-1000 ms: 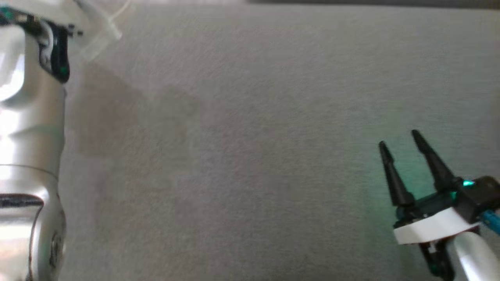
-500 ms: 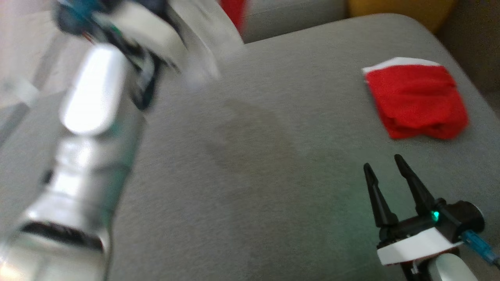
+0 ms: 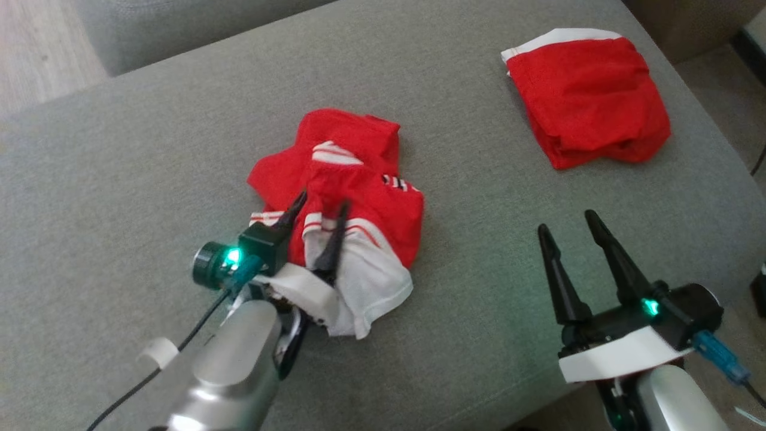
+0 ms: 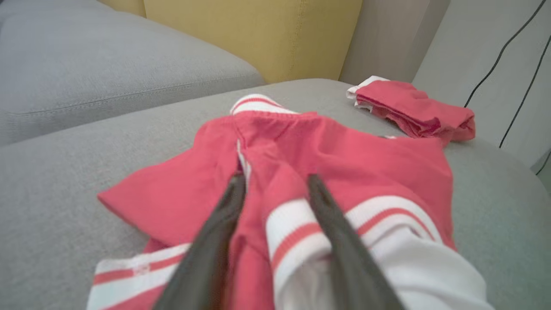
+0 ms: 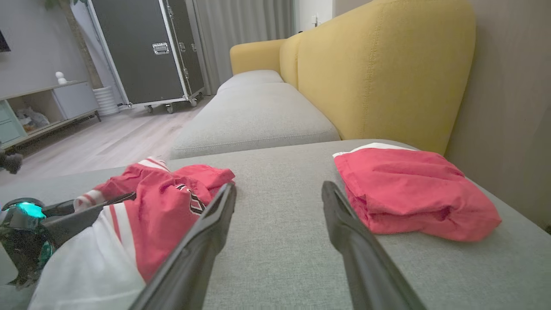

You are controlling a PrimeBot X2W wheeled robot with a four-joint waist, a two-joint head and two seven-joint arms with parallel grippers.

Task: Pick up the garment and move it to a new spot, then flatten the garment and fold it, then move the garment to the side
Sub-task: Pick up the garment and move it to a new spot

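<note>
A crumpled red and white garment (image 3: 359, 185) lies on the middle of the grey sofa cushion (image 3: 119, 179). My left gripper (image 3: 321, 202) rests on its near side. The gripper is open, and its fingers straddle a raised fold of red cloth (image 4: 275, 172) in the left wrist view. The garment's white part (image 3: 371, 281) bunches beside the left wrist. My right gripper (image 3: 565, 220) hovers open over bare cushion to the right, with nothing between its fingers (image 5: 215, 224). The garment (image 5: 172, 202) lies to the left of them.
A second red garment (image 3: 589, 96), folded with a white edge, lies at the cushion's far right corner. A yellow backrest (image 5: 379, 73) stands behind it. Another grey cushion (image 5: 254, 112) and wooden floor (image 3: 36, 48) lie beyond. The cushion's front edge runs close under my right wrist.
The head camera has swung, so the whole view shifted and the crumpled garment came in. My left arm, raised at the left before, now lies low on the garment. The right gripper stays open.
</note>
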